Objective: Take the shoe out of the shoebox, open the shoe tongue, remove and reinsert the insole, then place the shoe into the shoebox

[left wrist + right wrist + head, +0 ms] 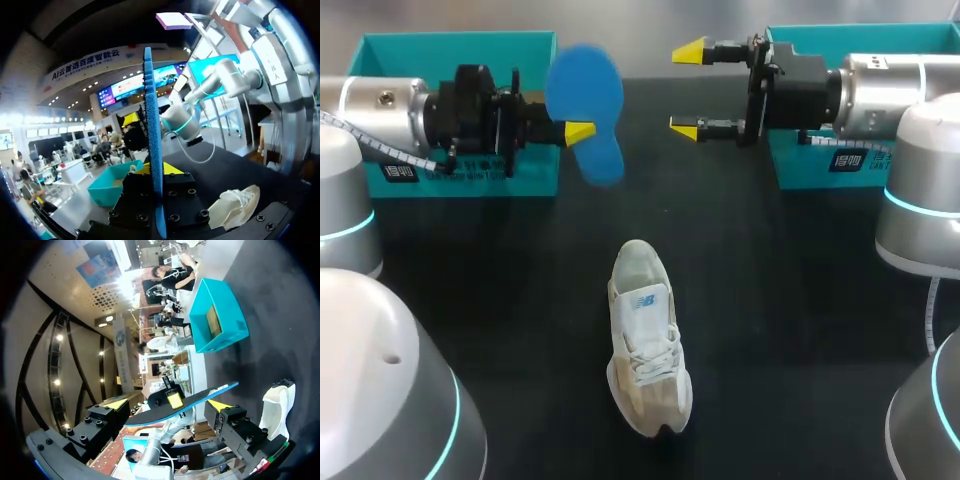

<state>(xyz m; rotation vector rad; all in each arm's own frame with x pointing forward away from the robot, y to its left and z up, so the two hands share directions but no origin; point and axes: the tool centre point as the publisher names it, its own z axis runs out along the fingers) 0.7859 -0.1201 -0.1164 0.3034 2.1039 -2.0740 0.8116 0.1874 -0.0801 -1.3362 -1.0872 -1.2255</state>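
My left gripper (578, 130) is shut on the blue insole (585, 112) and holds it in the air before the left teal box. In the left wrist view the insole (152, 140) stands edge-on between that gripper's (156, 171) yellow tips. My right gripper (689, 88) hangs open just right of the insole, not touching it. In the right wrist view the insole (182, 407) lies ahead of the gripper (167, 404), across the gap between its fingers. The white shoe (645, 340) (235, 202) (277, 407) lies on the black table in front of both grippers.
A teal box (460, 180) (112, 182) (217, 320) stands at the back left under my left arm. A second teal box (815, 165) sits at the back right under my right arm. Black tabletop (770, 330) surrounds the shoe.
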